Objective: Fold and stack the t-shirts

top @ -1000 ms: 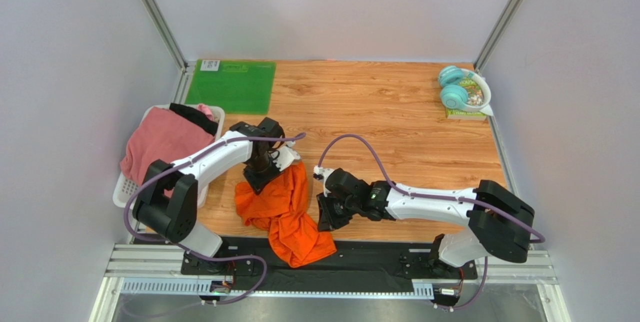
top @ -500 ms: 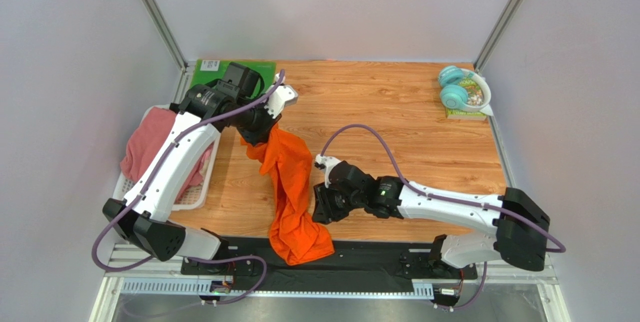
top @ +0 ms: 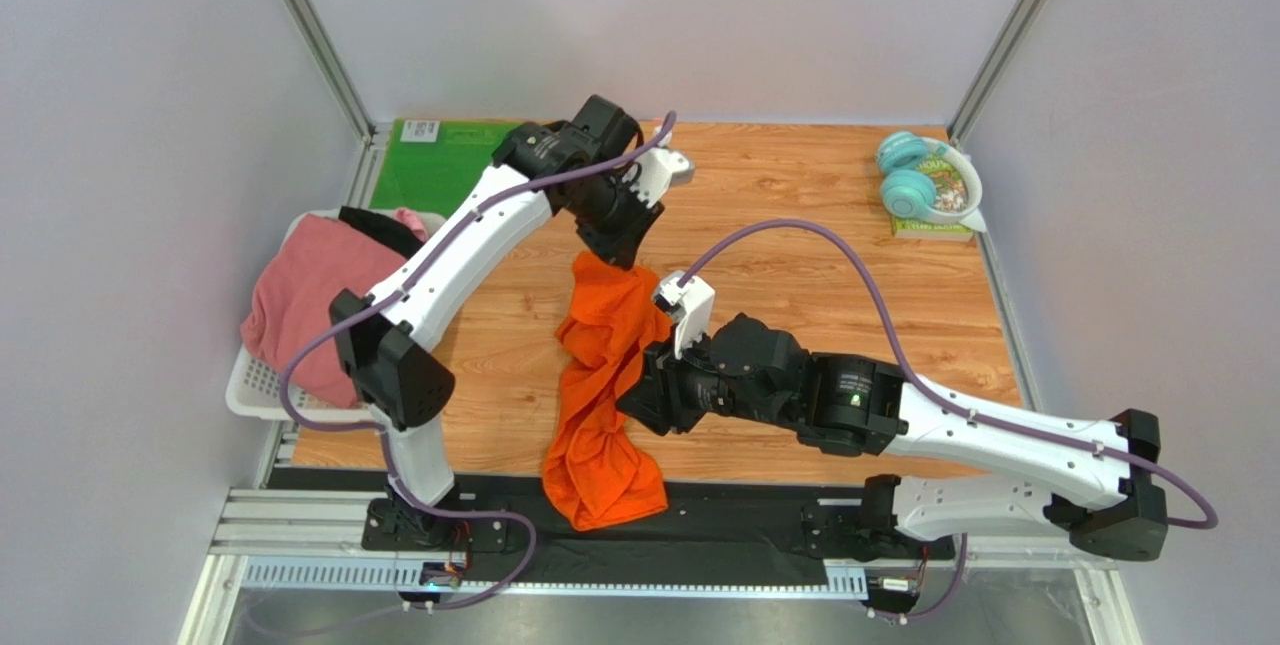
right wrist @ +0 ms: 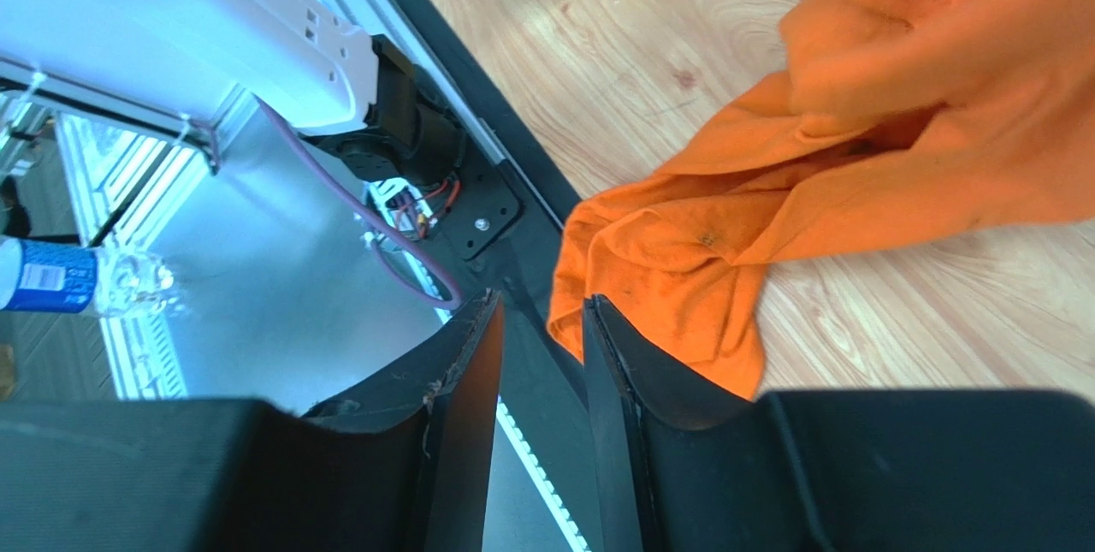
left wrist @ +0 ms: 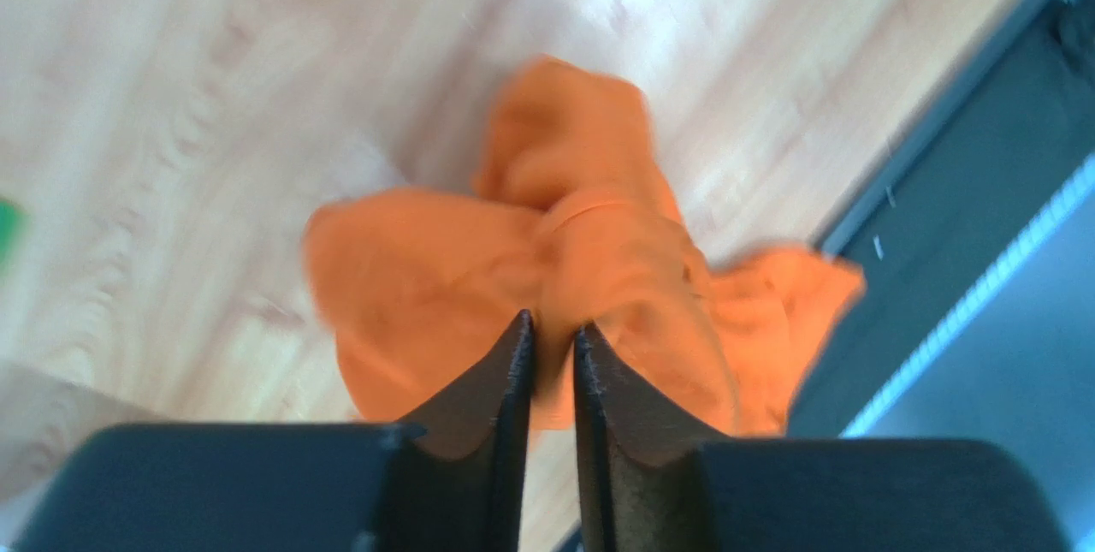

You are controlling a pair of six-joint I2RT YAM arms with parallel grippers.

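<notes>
Both ajar: L tool with orange tee between its fingers, R tool empty; orange tee blurred in L wrist view.

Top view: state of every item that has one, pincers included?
orange t-shirt: unfolded, crumpled in a long strip on the table, near end past its edge.
pink t-shirt: unfolded, heaped in the basket.
black t-shirt: bunched in the basket behind the pink one.
left pincer: slightly open, the orange shirt's far end between its fingers.
right pincer: open, empty, beside the orange shirt.
headphones: lying at the far right corner.
</notes>
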